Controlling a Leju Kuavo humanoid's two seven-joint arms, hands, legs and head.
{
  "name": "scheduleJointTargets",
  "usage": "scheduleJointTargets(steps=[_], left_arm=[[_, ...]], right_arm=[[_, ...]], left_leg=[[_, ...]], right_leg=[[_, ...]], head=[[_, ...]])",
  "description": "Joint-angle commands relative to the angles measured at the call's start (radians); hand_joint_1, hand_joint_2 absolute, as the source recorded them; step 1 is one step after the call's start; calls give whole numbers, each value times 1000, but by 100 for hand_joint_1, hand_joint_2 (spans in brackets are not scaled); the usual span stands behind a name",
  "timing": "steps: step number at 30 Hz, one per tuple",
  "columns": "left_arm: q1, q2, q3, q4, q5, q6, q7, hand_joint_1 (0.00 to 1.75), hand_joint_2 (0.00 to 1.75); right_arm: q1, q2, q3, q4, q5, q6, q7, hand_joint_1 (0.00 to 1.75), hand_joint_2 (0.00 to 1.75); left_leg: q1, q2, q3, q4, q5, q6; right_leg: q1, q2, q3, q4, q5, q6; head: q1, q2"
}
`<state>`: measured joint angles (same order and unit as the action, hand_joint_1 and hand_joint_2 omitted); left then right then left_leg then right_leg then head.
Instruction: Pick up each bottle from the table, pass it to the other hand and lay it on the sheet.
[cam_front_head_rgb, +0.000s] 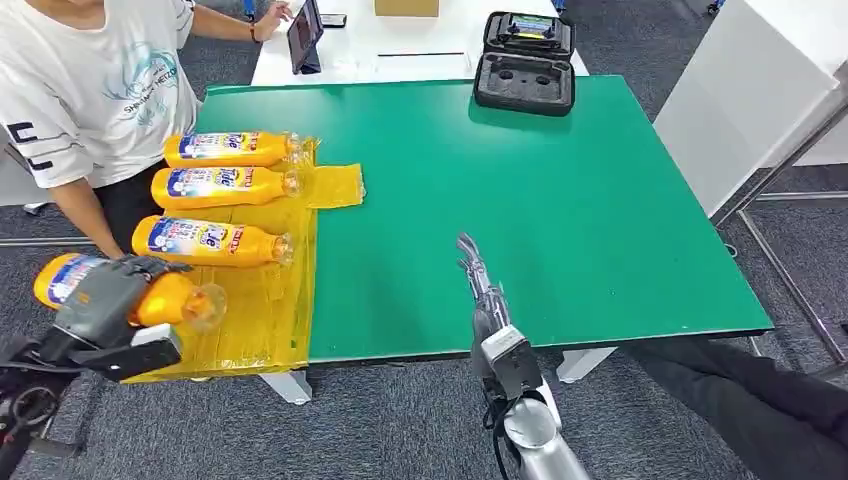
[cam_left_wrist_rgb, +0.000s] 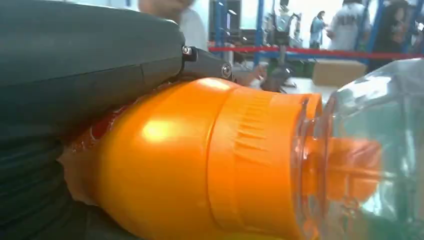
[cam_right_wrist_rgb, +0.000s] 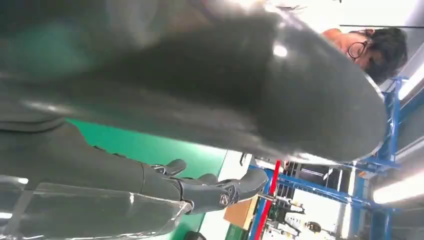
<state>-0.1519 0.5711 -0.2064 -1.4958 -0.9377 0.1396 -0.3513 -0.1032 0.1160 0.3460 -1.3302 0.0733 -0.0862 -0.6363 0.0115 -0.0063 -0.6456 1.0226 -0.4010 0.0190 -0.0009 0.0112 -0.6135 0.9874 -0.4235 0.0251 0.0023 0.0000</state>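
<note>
Left hand (cam_front_head_rgb: 105, 300) wrapped around an orange bottle (cam_front_head_rgb: 165, 297), fingers (cam_front_head_rgb: 150, 265) curled over the middle of its body, label end sticking out behind the hand and clear cap (cam_front_head_rgb: 205, 305) sticking out past the fingertips. Held lying down, long axis roughly level and running across the table's near left corner, cap end aimed toward the table's middle. Held over the near end of the yellow sheet (cam_front_head_rgb: 260, 320), lifted clear of it. In the left wrist view, thick grey thumb (cam_left_wrist_rgb: 90, 60) pressed along the orange shoulder of the bottle (cam_left_wrist_rgb: 200, 165), clear cap (cam_left_wrist_rgb: 370, 150) beyond the fingertips.

Beyond those fingers, farther up the sheet, three more orange bottles lying flat and side by side: nearest one (cam_front_head_rgb: 205, 241), middle one (cam_front_head_rgb: 222, 186), far one (cam_front_head_rgb: 230, 149). All three with long axes parallel, caps pointing toward the table's centre, label ends toward the left edge.

Right hand (cam_front_head_rgb: 478, 280) over the bare green table (cam_front_head_rgb: 560, 200), well apart from the sheet and every bottle. Empty, fingers (cam_right_wrist_rgb: 210, 192) stretched out nearly straight and loosely spread, pointing away across the table.

Past the right fingertips at the table's far edge, an opened black case (cam_front_head_rgb: 525, 62). Beside the far left corner, a person in a white shirt (cam_front_head_rgb: 95, 85).
</note>
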Motion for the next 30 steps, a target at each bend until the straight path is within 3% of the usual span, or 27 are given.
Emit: scheduleJointTargets(steps=[1, 5, 7, 11, 13, 14, 26, 30], left_arm=[[-134, -95, -169, 214, -73, -36, -23, 175, 175], [-173, -111, -195, 270, -78, -38, -34, 175, 175], [-256, -181, -234, 384, -58, -38, -66, 175, 175], [-256, -181, -234, 384, -58, -38, -66, 175, 175], [-315, -230, -269, 464, -55, -27, -65, 175, 175], [-369, -297, -308, 554, -27, 26, -47, 175, 175], [-426, -343, -334, 625, -6, 19, -49, 175, 175], [-415, -321, -347, 638, -18, 24, -39, 175, 175]], right_arm=[[4, 11, 10, 9, 57, 21, -50, 0, 0], [5, 11, 44, -14, 121, -21, -62, 0, 0], [-12, 22, 87, -22, 137, -34, -53, 0, 0], [-12, 22, 87, -22, 137, -34, -53, 0, 0], [-38, 30, 106, -17, 126, -49, -21, 0, 0], [-55, 26, 166, -56, 146, -97, -17, 0, 0], [-101, 16, 202, -83, 168, -124, 5, 0, 0], [-109, 5, 207, -58, 138, -113, 18, 0, 0]], left_leg=[[-1, -4, 10, -4, -1, 0], [-1, -5, 5, -2, 0, 0], [-1, -5, 8, -3, -1, 0], [-1, -5, 8, -3, -1, 0], [-1, -4, 7, -2, -1, 0], [-1, -9, 7, -3, 1, 0], [-1, -5, 5, 0, 0, -1], [0, -3, 3, -1, 1, -1]], right_leg=[[-1, -6, 11, -3, -3, 0], [0, -6, 6, -2, -2, 0], [0, -6, 8, -2, -2, 0], [0, -6, 9, -2, -3, 0], [0, -5, 7, -2, -2, 0], [-1, -9, 8, -2, -2, 0], [0, -6, 6, 0, 0, -2], [0, -3, 3, -1, 2, -2]], head=[[0, 0], [0, 0], [0, 0], [0, 0], [0, 0], [-1, 0], [0, 0], [0, 0]])
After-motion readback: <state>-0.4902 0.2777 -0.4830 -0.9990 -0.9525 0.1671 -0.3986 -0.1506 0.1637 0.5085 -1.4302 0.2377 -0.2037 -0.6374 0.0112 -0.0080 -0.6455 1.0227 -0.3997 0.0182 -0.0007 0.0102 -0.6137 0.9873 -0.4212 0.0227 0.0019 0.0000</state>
